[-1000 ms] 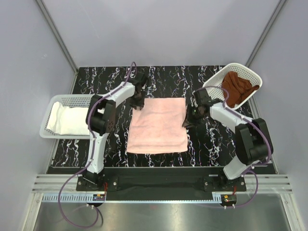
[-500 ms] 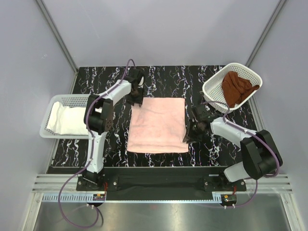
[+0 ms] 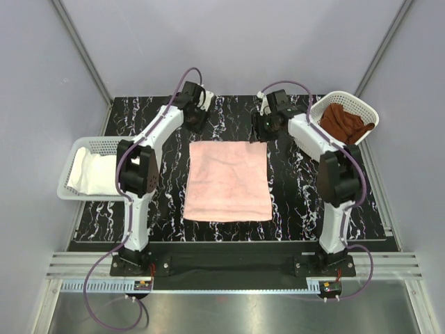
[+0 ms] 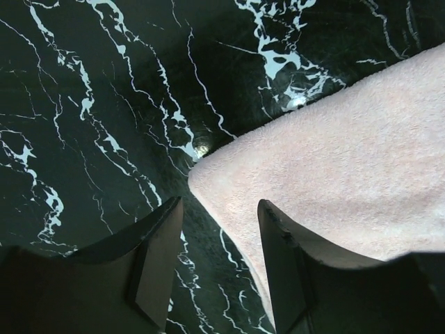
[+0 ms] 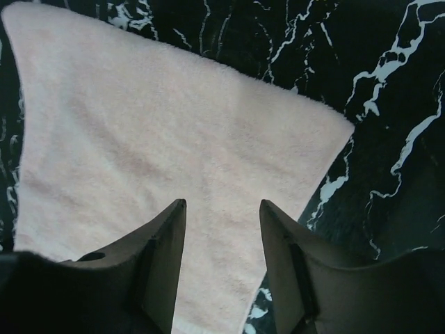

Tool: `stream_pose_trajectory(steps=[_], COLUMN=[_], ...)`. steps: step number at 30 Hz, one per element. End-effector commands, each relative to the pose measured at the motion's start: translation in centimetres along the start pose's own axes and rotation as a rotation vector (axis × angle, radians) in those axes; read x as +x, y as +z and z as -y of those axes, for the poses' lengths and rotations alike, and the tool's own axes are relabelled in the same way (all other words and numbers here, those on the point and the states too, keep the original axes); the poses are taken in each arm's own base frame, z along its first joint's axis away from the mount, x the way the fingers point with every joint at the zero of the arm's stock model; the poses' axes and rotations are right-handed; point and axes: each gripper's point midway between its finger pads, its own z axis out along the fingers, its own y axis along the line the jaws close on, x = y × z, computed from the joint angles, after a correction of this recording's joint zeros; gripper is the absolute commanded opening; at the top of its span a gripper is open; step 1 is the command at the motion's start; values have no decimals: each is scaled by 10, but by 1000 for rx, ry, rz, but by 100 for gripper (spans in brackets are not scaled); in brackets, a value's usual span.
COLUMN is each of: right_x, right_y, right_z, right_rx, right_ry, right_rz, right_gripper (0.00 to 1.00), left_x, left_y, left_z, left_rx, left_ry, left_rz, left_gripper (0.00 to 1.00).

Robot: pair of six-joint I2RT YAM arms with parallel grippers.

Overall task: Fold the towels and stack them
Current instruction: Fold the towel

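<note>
Currently the white towel [image 3: 94, 172] lies in a basket [image 3: 104, 142] well to the left of the pale pink towel [image 3: 228, 181], which is spread flat on the counter [image 3: 295, 202] and looks to be the one to fold. The left arm [image 3: 161, 129] reaches to that towel's far-left corner [image 4: 201, 175]. The left jaws stand open and empty just above it, and the corner tip shows in the gap between them in the wrist view. That lineup looks good: I would lower straight down and close on the top layer only. At the pink towel's far-right corner [image 5: 341, 125] the right arm [image 3: 306, 136] hangs with the right jaws likewise open and holding nothing. They sit over the cloth a little inside the corner, which lies off to one side of them in the wrist view. Shifting them outward to the tip before pinching should give a matching hold. Both corners should then rise together and travel toward the pink towel's near edge at the same pace, so the fold lands square and no slack drags the cloth across the counter. The rust-brown towel [image 3: 344, 125] sits bunched in a second basket [image 3: 348, 95] off to the right of the pink towel, beyond its far-right corner.
</note>
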Motion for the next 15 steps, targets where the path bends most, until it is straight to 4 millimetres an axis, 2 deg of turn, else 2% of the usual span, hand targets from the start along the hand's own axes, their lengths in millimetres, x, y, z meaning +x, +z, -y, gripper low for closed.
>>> stream_pose_trajectory(steps=[1,2,3,5,6,7,8,10,11,12,13,15], right_x=[-4,-16,-11,-21,-13,-20,-14,-11,-20,-11,-17,-8], right_y=[9,10,21,26,37,38,49,55,56,65,65,73], right_z=[18,22,28,40,45,48,58,64,66,72,72,78], right_rx=[-25,-35,-50,-50,-57,-52,-44,-40,-42,-49,-50,-59], right_ry=[-79,-122,-119,-142,-144,-161,-173,-182,-204,-194,-203,-216], right_rz=[-71,-51,-78,-64,-100,-90,-118,-142,-127,-162,-153,-191], right_gripper=[54,54,54,53,53,52,51,50,49,49,49,49], left_x=[6,8,9,10,12,11,11,10,14,15,13,15], left_y=[11,13,15,21,22,26,28,31,35,37,37,41], left_z=[-11,-14,-14,-14,-14,-13,-15,-16,-16,-18,-19,-17], left_rx=[16,16,26,45,51,60,55,53,52,50,49,65], left_ry=[73,74,90,109,113,121,131,145,149,157,159,167], left_rz=[-29,-35,-38,-37,-47,-48,-52,-58,-74,-80,-78,-83], left_gripper=[52,52,52,52,51,50,49,49,49,48,48,47])
